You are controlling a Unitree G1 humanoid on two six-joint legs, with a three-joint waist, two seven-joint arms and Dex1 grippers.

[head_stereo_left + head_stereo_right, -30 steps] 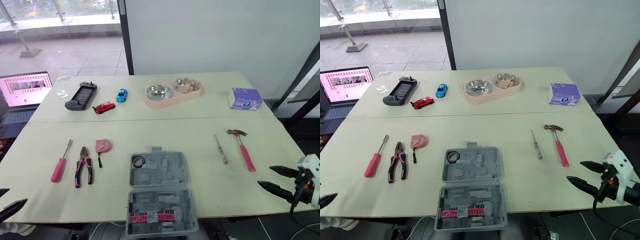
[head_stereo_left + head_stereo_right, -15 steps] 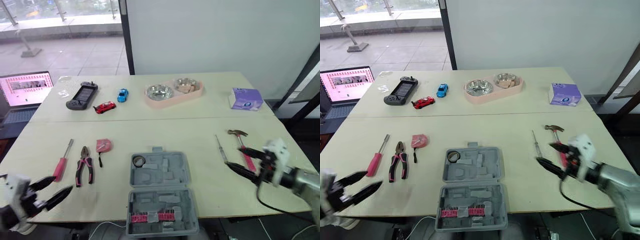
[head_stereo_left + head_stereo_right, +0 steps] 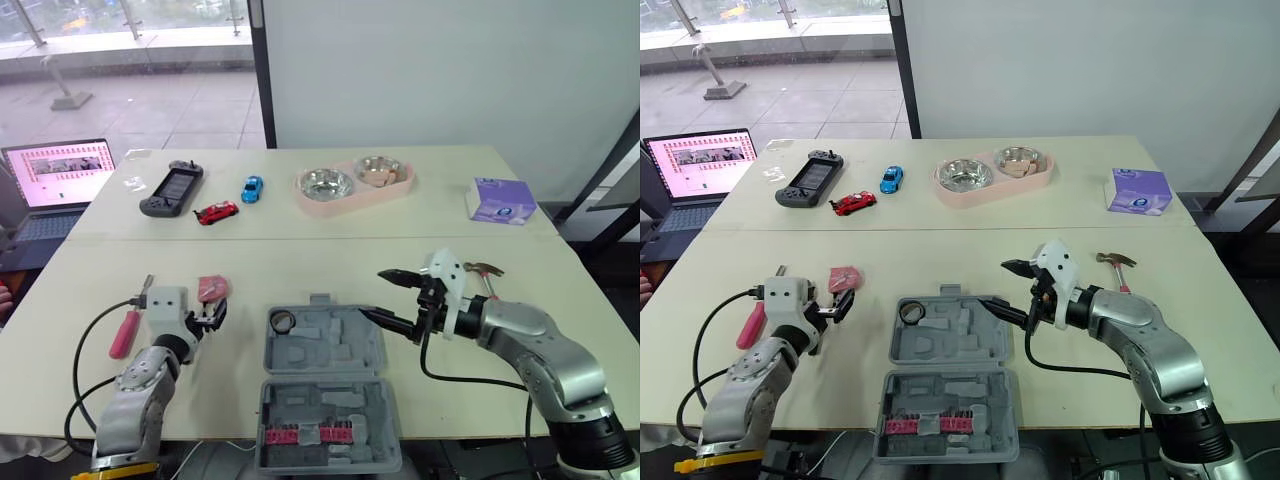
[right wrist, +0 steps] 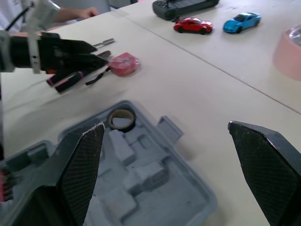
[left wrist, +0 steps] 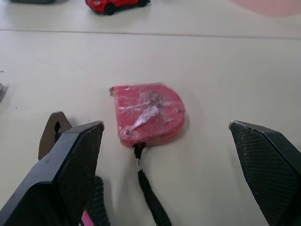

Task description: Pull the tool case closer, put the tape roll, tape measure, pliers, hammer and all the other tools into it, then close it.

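- The screwdriver (image 3: 124, 332) with the pink handle lies at the left of the table, just beside the left arm.
- The left gripper (image 3: 837, 305) is low over the table with its fingers spread wide and nothing between them. The nose of the pliers (image 5: 51, 136) pokes out beside one finger.
- The pink tape measure (image 5: 148, 113) lies just beyond those fingertips, apart from them. Its black strap runs toward the gap between the fingers.
- The tool case (image 3: 330, 350) lies open and flat at the near edge, in the middle of the table.
- The tape roll (image 3: 280, 321) sits in the far-left pocket of the case's far half.
- A row of pink bits (image 3: 310, 434) fills a slot in the near half.
- The right gripper (image 3: 372, 292) hovers over the far right corner of the case, fingers wide apart and empty.
- The hammer (image 3: 1116, 260) lies on the table to the right of that gripper, its handle partly hidden by the arm.
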